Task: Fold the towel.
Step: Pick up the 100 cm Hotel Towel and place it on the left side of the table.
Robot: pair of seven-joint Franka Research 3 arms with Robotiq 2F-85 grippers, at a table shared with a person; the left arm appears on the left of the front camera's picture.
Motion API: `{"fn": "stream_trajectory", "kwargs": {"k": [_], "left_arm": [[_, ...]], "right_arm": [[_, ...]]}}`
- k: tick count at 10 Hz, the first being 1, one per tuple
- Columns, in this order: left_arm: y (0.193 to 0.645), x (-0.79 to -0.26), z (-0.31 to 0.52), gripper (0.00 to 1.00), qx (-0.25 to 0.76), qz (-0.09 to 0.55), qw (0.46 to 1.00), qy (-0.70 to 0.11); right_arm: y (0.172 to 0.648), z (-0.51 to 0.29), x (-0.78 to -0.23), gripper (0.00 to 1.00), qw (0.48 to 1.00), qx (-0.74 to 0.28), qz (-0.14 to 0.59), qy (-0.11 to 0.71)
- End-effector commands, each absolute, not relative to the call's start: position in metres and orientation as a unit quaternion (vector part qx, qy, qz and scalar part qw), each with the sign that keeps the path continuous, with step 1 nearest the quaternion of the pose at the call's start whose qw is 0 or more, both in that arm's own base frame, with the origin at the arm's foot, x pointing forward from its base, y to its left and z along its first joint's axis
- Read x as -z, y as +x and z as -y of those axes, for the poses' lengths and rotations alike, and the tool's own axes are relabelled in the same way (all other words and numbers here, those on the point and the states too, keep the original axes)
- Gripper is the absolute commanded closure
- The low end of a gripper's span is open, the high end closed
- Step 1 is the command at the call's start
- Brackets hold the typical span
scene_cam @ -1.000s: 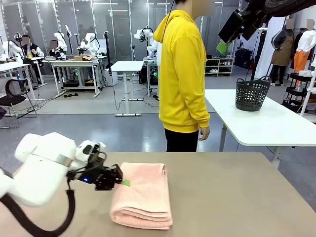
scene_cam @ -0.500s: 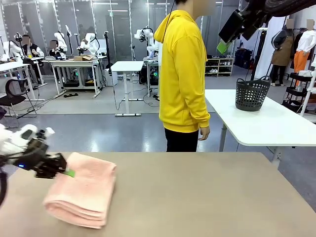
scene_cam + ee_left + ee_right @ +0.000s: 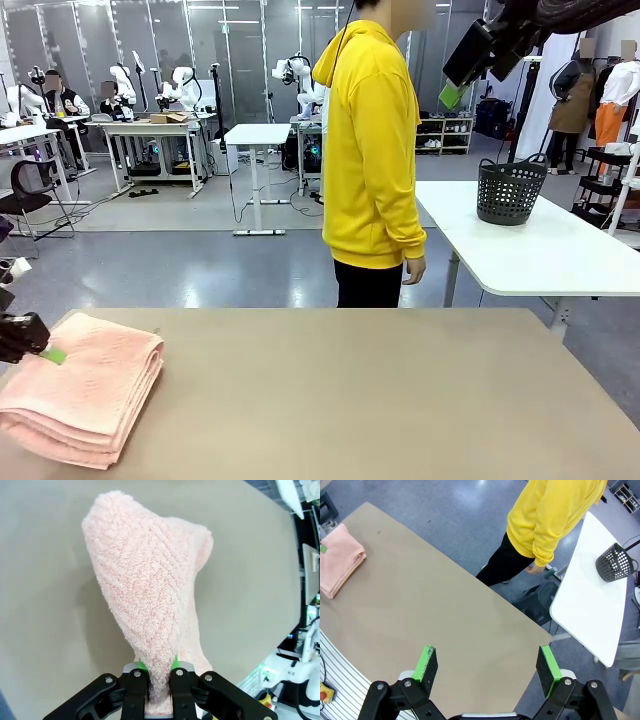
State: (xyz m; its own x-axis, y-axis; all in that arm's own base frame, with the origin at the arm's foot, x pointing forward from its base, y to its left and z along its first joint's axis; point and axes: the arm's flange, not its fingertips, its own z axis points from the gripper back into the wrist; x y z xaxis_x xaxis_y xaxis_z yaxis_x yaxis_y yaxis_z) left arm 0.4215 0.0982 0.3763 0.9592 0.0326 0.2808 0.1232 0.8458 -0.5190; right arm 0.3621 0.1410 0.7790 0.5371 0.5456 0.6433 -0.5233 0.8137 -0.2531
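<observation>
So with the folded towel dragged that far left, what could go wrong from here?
1. The towel lies at the table's left edge, so further pulling may slide it off.
2. The left claw pinches just one end, so the stacked layers could unfold.

Folded towel [image 3: 85, 390] on tan table [image 3: 400, 400]

A robotics lab: rows of work tables [image 3: 150, 128] carrying white robot arms [image 3: 185, 88].

Bare table [image 3: 400, 400] right of the towel [image 3: 85, 385]; person [image 3: 372, 150] beyond far edge
</observation>
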Motion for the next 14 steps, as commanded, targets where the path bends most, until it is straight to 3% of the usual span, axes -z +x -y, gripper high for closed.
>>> {"fn": "stream_trajectory", "kwargs": {"k": [1, 2, 4, 5, 6, 7, 8, 10, 11, 12, 14], "left_arm": [[0.439, -0.372, -0.123, 1.0, 0.04, 0.134, 0.952, -0.274], [0.441, -0.366, -0.13, 1.0, 0.045, 0.128, 0.954, -0.269], [0.448, -0.351, -0.135, 0.54, 0.044, 0.114, 0.953, -0.278], [0.449, -0.35, -0.134, 0.48, 0.046, 0.115, 0.953, -0.277], [0.448, -0.353, -0.133, 0.23, 0.048, 0.115, 0.955, -0.271], [0.445, -0.358, -0.131, 0.17, 0.05, 0.114, 0.956, -0.264], [0.442, -0.361, -0.13, 0.0, 0.049, 0.113, 0.959, -0.254], [0.43, -0.376, -0.128, 0.0, 0.043, 0.109, 0.968, -0.222], [0.425, -0.383, -0.127, 0.11, 0.038, 0.105, 0.972, -0.205], [0.42, -0.389, -0.125, 0.02, 0.034, 0.107, 0.974, -0.197], [0.409, -0.403, -0.112, 0.0, 0.026, 0.109, 0.978, -0.178]], "right_arm": [[0.362, -0.141, -0.779, 0.0, 0.879, -0.302, 0.369, -0.018], [0.362, -0.141, -0.779, 0.0, 0.879, -0.302, 0.369, -0.018], [0.362, -0.141, -0.779, 0.0, 0.879, -0.302, 0.369, -0.018], [0.362, -0.141, -0.779, 0.0, 0.879, -0.302, 0.369, -0.018], [0.362, -0.141, -0.779, 0.0, 0.879, -0.302, 0.369, -0.018], [0.362, -0.141, -0.779, 0.0, 0.879, -0.302, 0.369, -0.018], [0.362, -0.141, -0.779, 0.0, 0.879, -0.302, 0.369, -0.018], [0.362, -0.141, -0.779, 0.0, 0.879, -0.302, 0.369, -0.018], [0.362, -0.141, -0.779, 0.0, 0.879, -0.302, 0.369, -0.018], [0.362, -0.141, -0.779, 0.0, 0.879, -0.302, 0.369, -0.018], [0.362, -0.141, -0.779, 0.0, 0.879, -0.302, 0.369, -0.018]]}}
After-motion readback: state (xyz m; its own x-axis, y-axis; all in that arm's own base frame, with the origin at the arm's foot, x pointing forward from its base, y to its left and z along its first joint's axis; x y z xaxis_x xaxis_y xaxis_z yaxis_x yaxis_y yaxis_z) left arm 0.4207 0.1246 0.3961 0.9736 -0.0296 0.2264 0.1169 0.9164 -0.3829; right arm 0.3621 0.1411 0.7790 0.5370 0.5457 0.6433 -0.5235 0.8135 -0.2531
